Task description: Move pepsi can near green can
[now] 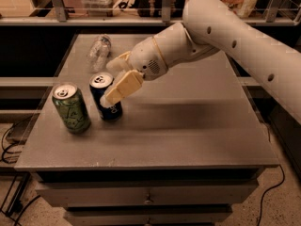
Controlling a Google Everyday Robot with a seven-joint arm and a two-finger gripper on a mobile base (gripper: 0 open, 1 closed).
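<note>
The pepsi can is being straddled by the gripper, with the two cream fingers open around it. One finger is being laid down the can's front right side, and the other is being held apart from it, behind and above the silver top. The gripper is being held low over the left half of the table, with the wrist angled down from the right. The dark blue can is being shown upright or very slightly leaning. Its base is touching the grey surface.

Just beside it, on the left and not touching, the green can is being seen standing on the table, leaning a little. Behind both cans, toward the far left of the table, a clear plastic bottle is being seen lying on its side, apart from the gripper.

The gripper is being carried by the thick white arm, which is being extended in from the upper right. A shadow is being cast across the middle of the tabletop. Below the table's front edge, a drawer front is being shown.
</note>
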